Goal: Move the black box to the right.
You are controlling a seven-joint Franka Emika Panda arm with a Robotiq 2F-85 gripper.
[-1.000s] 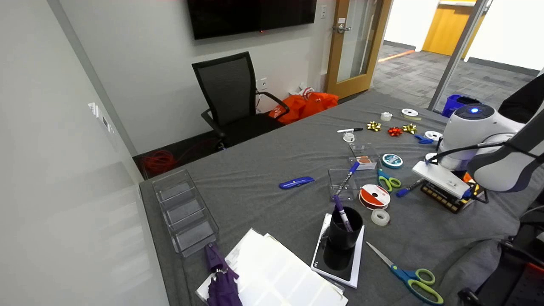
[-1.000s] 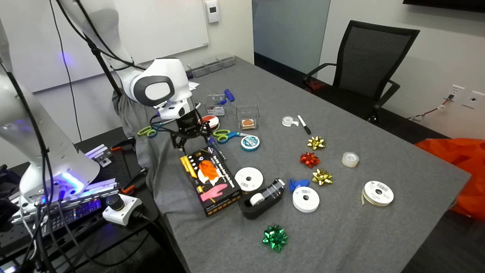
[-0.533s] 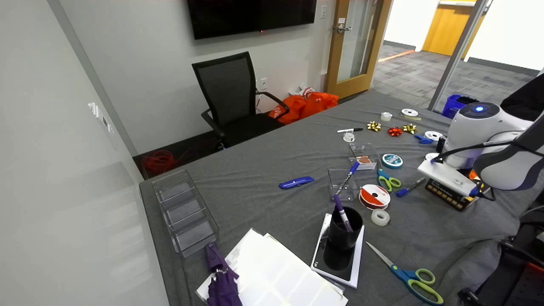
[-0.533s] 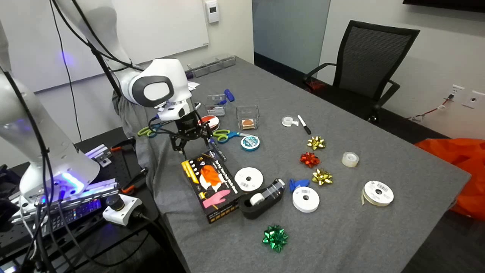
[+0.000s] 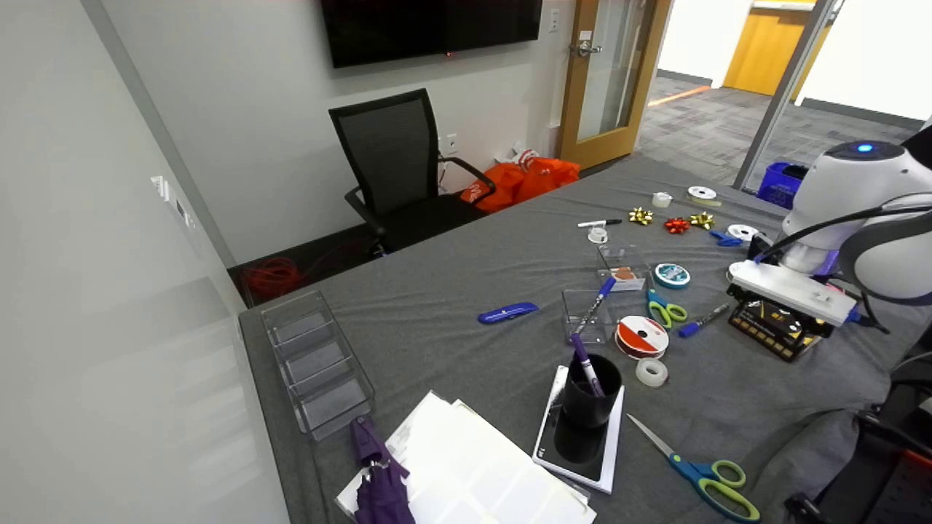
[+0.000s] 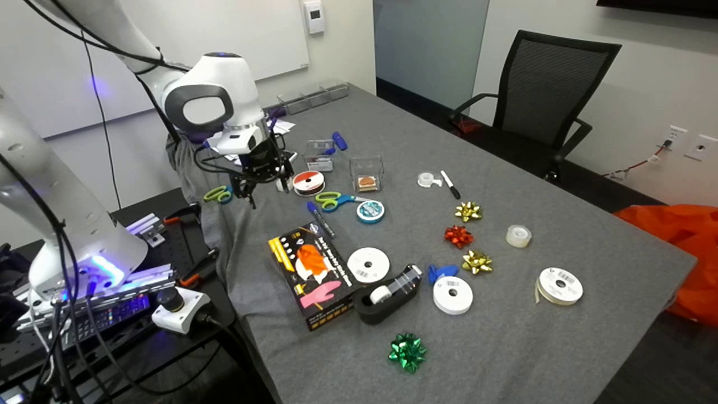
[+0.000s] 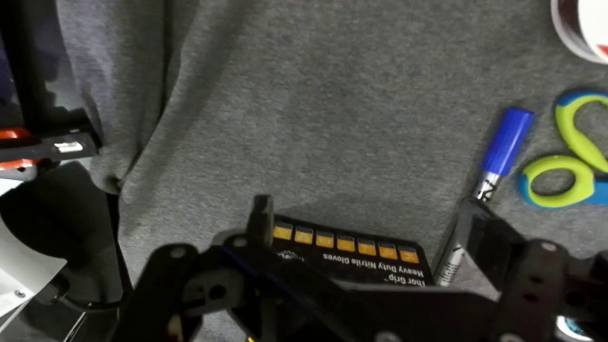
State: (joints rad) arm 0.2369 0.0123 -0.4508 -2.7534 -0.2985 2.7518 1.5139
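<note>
The black box (image 6: 314,272) lies flat on the grey table, with orange, yellow and pink patches on its top. One end touches or nearly touches the tape dispenser. In an exterior view, the box (image 5: 772,327) is partly behind the gripper and wrist. My gripper (image 6: 269,196) is raised above the table, off the box's far end, and holds nothing. In the wrist view, the fingers of the gripper (image 7: 365,206) are spread wide. The box's dark side (image 7: 351,256) with orange squares shows between and beyond them, its lower part hidden by the gripper.
A blue-capped marker (image 6: 321,219) lies by the box's far end. A white ribbon spool (image 6: 368,265) and the black tape dispenser (image 6: 387,294) sit beside the box. Scissors (image 6: 339,200), a red spool (image 6: 308,183) and a green bow (image 6: 408,352) lie around.
The box slid slightly toward the tape dispenser between the two earlier moments, then stayed still. My gripper has since lifted and drawn back away from the box's far end.
</note>
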